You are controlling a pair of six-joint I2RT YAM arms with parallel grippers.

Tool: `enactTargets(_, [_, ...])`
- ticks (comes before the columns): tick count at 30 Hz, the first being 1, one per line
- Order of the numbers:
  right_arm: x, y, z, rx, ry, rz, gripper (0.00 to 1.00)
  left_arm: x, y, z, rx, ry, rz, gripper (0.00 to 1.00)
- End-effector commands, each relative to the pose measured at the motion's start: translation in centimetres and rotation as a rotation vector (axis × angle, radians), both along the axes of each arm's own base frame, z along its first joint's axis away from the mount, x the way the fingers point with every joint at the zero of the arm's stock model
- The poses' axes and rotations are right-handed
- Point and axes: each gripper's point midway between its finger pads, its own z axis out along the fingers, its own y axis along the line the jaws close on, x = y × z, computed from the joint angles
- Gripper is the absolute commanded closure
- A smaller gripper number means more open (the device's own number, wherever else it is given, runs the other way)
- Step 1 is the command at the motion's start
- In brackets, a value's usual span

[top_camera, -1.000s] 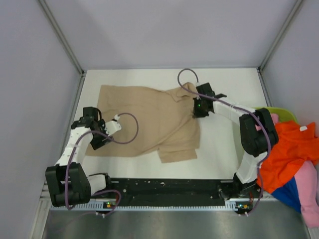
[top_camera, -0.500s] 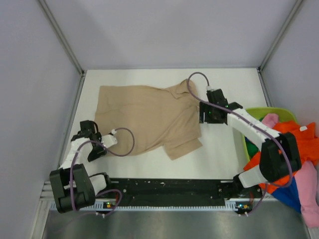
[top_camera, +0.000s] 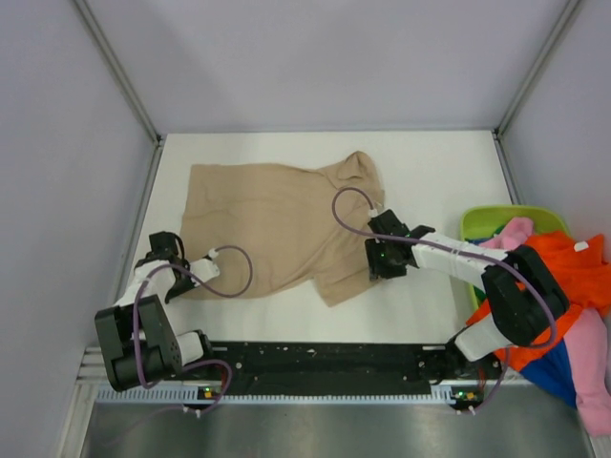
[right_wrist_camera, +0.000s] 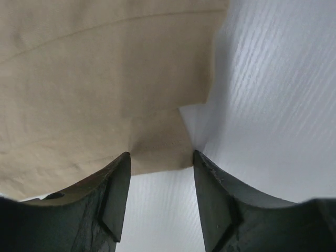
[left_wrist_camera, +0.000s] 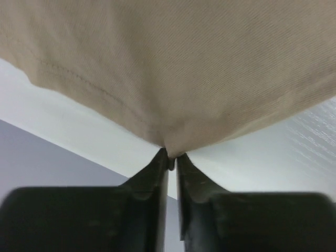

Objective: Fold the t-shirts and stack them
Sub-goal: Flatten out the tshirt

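Observation:
A tan t-shirt [top_camera: 277, 224] lies spread on the white table, its collar end to the right. My left gripper [top_camera: 188, 282] is at the shirt's near left corner, shut on a pinch of the tan hem [left_wrist_camera: 173, 68]; the jaws [left_wrist_camera: 172, 160] meet on the cloth. My right gripper [top_camera: 374, 270] stands open at the shirt's right sleeve, and its fingertips [right_wrist_camera: 160, 156] straddle the sleeve's edge [right_wrist_camera: 157, 142] with table showing between them. Orange [top_camera: 549, 286], pink [top_camera: 592, 363] and blue [top_camera: 549, 367] t-shirts are heaped at the right.
A lime-green basket [top_camera: 477, 221] sits at the table's right edge under the heap of shirts. Grey walls close in the table on the left, back and right. The black rail with the arm bases [top_camera: 325, 358] runs along the near edge.
The left gripper has shut on the shirt's near left corner. The right gripper let go near the collar, swung toward me to the sleeve and stands open. The shirt lies flatter.

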Motion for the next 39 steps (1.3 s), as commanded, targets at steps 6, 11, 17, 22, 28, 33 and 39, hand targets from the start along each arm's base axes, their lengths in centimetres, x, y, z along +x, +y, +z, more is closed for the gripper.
enactTargets(6, [0.1, 3.2, 0.1, 0.161, 0.006, 0.037, 1.00, 3.1, -1.5, 2.3, -0.118, -0.222, 0.098, 1.00])
enactTargets(11, [2.3, 3.7, 9.0, 0.230, -0.199, 0.059, 1.00, 5.6, -1.1, 7.1, -0.157, -0.340, 0.222, 1.00])
enactTargets(17, [2.2, -0.1, 22.5, 0.216, -0.506, 0.056, 1.00, 5.3, -1.3, 13.8, -0.166, -0.442, 0.271, 1.00])
enactTargets(22, [-1.0, -4.6, 32.6, 0.220, -0.699, 0.021, 1.00, 2.3, -2.0, 21.8, -0.133, -0.556, 0.267, 1.00])
enactTargets(28, [-4.9, -7.9, 37.6, 0.256, -0.796, -0.004, 1.00, -0.4, -2.7, 30.2, -0.117, -0.691, 0.286, 1.00])
enactTargets(33, [-0.7, -7.5, 36.9, 0.129, -0.816, -0.030, 1.00, 2.7, -3.7, 31.0, -0.206, -0.754, 0.239, 1.00])
enactTargets(39, [11.9, -4.6, 37.9, 0.261, -0.851, -0.073, 1.00, 11.0, -3.4, 30.4, -0.316, -0.820, 0.218, 1.00])
